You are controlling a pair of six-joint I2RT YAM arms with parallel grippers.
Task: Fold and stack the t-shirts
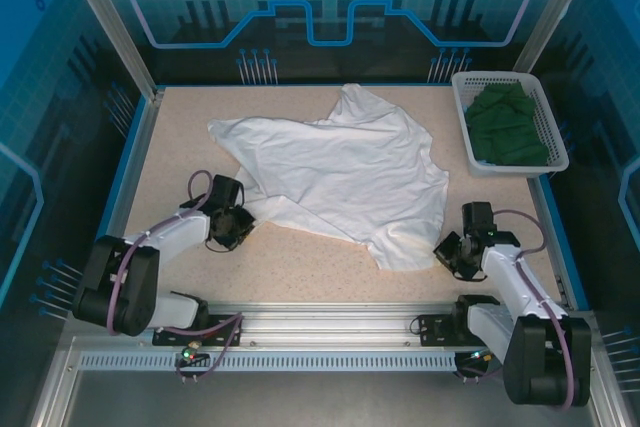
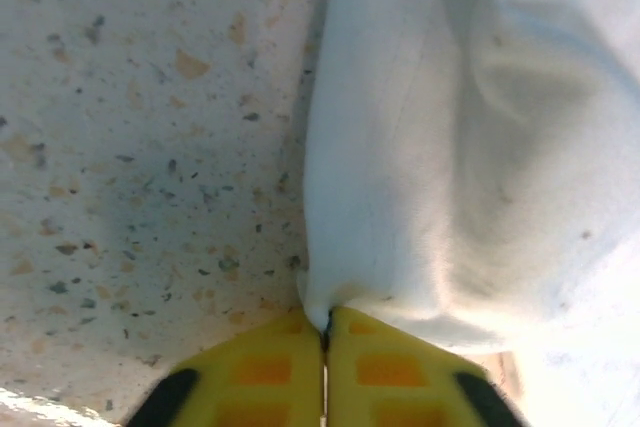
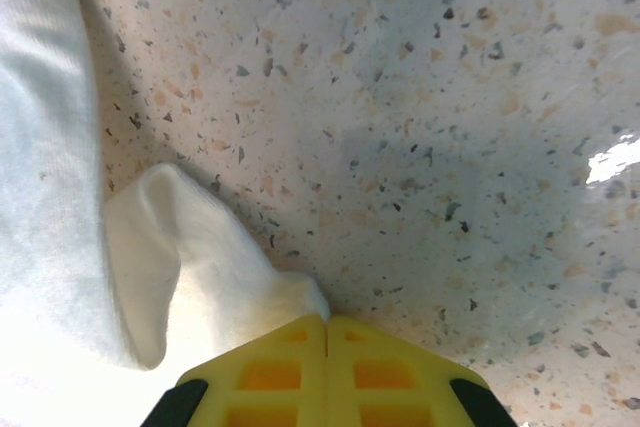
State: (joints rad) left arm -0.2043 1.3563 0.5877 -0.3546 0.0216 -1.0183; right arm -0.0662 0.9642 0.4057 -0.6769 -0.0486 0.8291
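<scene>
**White t-shirt (image 1: 340,172) pinched at two near edges**

It lies crumpled mid-tabletop (image 1: 300,272); the left pincer (image 2: 325,332) is closed on its near-left edge; the right pincer (image 3: 327,325) is closed on a near-right corner (likely so the two can draw it flat for folding); the dark green t-shirt (image 1: 508,127) waits in the white lattice basket (image 1: 520,168), far right.

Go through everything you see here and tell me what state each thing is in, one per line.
white t-shirt: unfolded, lying crumpled on the table
dark green t-shirt: bunched up inside the basket
basket: upright at the far right corner, holding the green shirt
left gripper: shut on the white t-shirt's edge
right gripper: shut on the white t-shirt's edge
</scene>
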